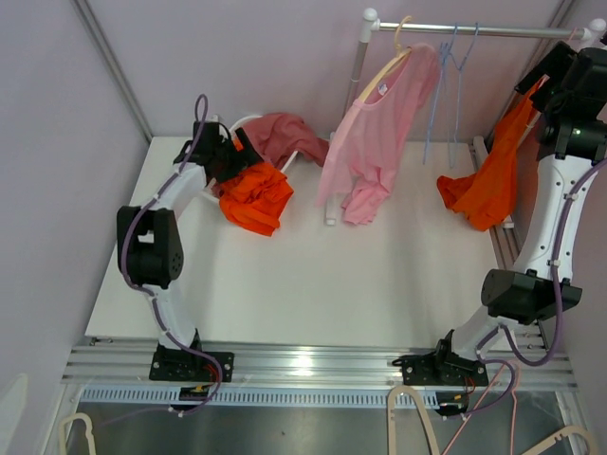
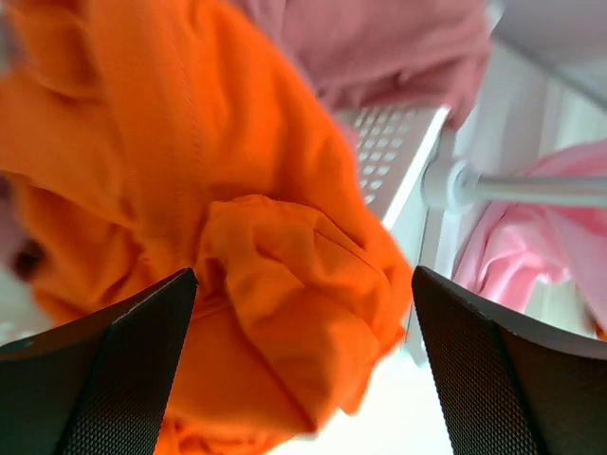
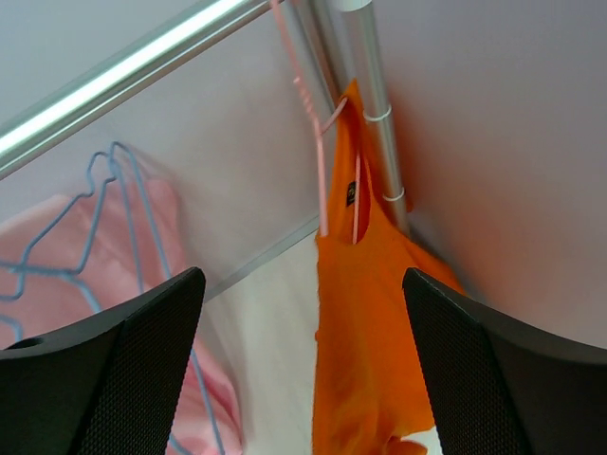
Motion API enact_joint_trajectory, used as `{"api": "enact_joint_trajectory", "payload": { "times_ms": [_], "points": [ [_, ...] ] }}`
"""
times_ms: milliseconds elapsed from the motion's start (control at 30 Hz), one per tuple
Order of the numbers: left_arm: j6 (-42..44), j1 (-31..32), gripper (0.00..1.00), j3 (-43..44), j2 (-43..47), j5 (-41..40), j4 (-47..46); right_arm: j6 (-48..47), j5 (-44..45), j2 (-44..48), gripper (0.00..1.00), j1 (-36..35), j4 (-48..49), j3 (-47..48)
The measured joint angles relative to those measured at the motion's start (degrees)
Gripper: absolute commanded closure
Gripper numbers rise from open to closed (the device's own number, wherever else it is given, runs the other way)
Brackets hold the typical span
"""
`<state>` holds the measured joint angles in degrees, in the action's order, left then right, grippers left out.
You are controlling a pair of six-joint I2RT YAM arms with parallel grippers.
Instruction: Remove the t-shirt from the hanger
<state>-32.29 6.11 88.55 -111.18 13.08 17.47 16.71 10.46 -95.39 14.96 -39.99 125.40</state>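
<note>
Left claw: jaws spread wide, holding nothing. It hovers just over the crumpled orange t-shirt, which lies in a heap on the far-left part of the table. Just beyond the heap are a white basket and a dusty-rose garment.

Right claw: also wide open and empty, up high at the far right. Straight ahead is the hung orange t-shirt, the one I take as the task's thing now. It is on a pink hanger at the right end of the rail, hard against the upright post. To its left are empty blue hangers, then a pink shirt hanging skewed on its own hanger near the rail's left end.

My read of the step: reach in and grip the hung shirt.
- Clamp cloth only, at one shoulder below the neck, not the hanger wire.
- Peel that shoulder down and off its hanger arm first, then slide the other off.
- Pull leftward and toward the near side, away from the post.
- Go slow, since a hard tug may drag the hook off the rail.
- Keep my left claw clear of the heap.
</note>
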Motion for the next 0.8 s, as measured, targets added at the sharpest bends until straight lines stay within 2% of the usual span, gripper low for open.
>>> {"api": "enact_joint_trajectory", "payload": {
  "times_ms": [133,333,433,533,633,733,800],
  "points": [
    [0.35,0.46,0.0,0.28,7.13,-3.89,0.0,0.09,-0.44,-4.39,0.15,1.9,-0.87,3.93],
    [-0.17,2.29,0.0,3.08,15.87,-1.9,-4.9,-0.02,-1.27,-10.86,0.16,2.49,-1.84,8.74],
    [-0.17,3.76,0.0,3.13,18.4,-0.68,-7.23,-0.22,-1.27,-13.16,0.21,2.51,-1.88,9.51],
    [0.83,5.9,0.0,3.08,19.47,-0.7,-9.35,-0.55,-1.25,-14.71,0.39,2.71,-1.66,9.51],
    [2.73,8.92,0.0,1.31,20.65,-1.4,-12.28,-0.59,-1.16,-15.41,0.41,2.95,-0.94,9.51],
    [4.74,11.52,0.0,-0.63,21.62,-1.92,-15.82,-0.96,-0.76,-15.52,0.54,3.06,0.9,9.49],
    [5.75,12.61,0.01,-0.7,21.62,-1.99,-17.46,-1.22,-0.63,-15.56,0.81,3.06,2.21,9.51]
  ]
}}
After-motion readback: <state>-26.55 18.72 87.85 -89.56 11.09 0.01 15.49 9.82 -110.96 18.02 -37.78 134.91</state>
